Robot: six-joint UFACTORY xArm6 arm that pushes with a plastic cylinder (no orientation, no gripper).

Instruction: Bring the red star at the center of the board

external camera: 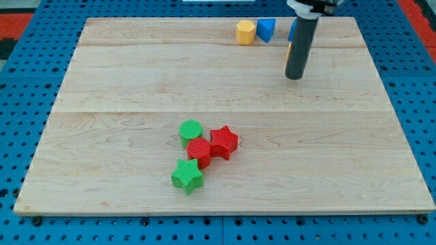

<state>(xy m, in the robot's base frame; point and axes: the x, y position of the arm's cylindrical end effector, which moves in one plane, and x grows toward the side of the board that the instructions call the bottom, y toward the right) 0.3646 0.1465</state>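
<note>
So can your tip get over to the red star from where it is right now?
Probably yes. My tip sits near the view's top right, and bare board lies between it and the red star. The red cylinder touches the star only on the view's left side.

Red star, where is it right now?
The red star sits a little below the board's middle, toward the view's bottom, touching the red cylinder on its left. My tip is far off, near the view's top right.
</note>
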